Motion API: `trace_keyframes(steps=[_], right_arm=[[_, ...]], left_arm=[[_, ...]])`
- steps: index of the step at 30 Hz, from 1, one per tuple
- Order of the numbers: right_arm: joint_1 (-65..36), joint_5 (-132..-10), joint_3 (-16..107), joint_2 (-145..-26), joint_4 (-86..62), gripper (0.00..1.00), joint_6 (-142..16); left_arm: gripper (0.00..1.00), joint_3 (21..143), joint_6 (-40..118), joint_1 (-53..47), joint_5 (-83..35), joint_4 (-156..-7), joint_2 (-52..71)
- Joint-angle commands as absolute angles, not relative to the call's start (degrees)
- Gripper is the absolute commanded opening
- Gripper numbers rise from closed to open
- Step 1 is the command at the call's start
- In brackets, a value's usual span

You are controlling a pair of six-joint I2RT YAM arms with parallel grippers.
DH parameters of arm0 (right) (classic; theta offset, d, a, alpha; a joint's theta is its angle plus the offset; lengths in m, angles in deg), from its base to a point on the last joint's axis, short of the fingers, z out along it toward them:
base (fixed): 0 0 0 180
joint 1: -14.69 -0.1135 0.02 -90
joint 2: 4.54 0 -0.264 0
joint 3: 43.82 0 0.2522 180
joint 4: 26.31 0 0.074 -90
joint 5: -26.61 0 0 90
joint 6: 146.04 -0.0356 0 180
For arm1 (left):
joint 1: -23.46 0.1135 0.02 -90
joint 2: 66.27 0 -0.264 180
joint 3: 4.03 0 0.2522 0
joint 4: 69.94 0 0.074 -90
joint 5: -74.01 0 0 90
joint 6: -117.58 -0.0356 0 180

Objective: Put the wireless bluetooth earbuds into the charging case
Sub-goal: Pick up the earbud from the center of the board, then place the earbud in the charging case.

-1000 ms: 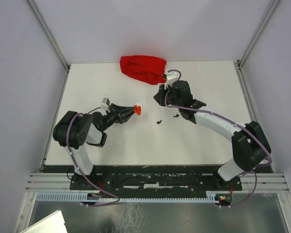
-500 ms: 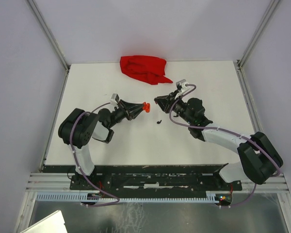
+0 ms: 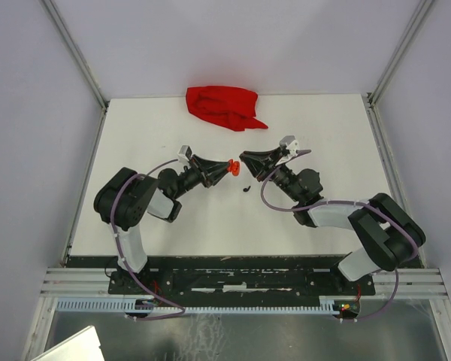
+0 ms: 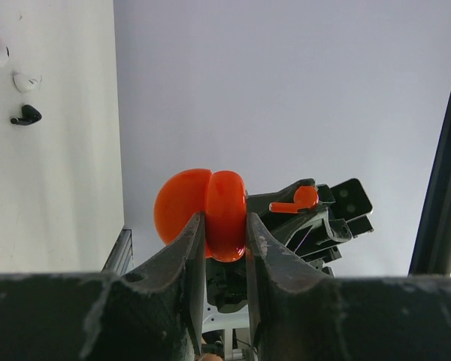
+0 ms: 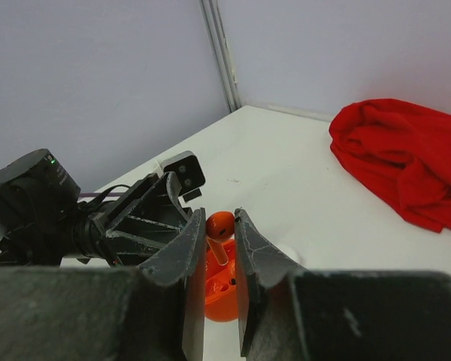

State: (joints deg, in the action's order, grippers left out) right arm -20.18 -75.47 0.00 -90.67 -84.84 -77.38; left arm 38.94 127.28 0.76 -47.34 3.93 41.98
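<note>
**Two black-and-white arms strung with lilac cable**

The left arm [image 3: 124, 201] and right arm [image 3: 383, 226] match: bulky, rounded black joint housings joined by smooth white links. A lilac cable [image 3: 152, 167] runs in a loose loop along the left arm, and another [image 3: 262, 192] along the right. Each wrist carries a small pale grey camera block [image 3: 184, 151]. The left hand [image 3: 224, 168] and right hand [image 3: 244, 157] are black and taper to narrow wedges. Seen close, their fingers [image 4: 186, 263] are matt dark grey, scuffed and speckled with pale wear marks. A tiny green light [image 5: 51, 159] glows on the left arm's black housing. Both bases are bolted to a black plate [image 3: 240, 282] at the bench's near edge
</note>
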Motion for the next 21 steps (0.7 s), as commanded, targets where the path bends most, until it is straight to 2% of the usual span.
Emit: trace_keyframes(steps=[1,21], right_arm=[[-20.6,-79.0,-0.4,-92.2,-95.2,0.02,-75.3],[-21.5,-81.0,-0.6,-97.1,-95.3,0.02,-73.9]], left_arm=[[0.03,40.5,129.6,0.1,-45.8,15.4,41.8],[0.03,40.7,129.6,-0.5,-46.5,15.4,40.4]])
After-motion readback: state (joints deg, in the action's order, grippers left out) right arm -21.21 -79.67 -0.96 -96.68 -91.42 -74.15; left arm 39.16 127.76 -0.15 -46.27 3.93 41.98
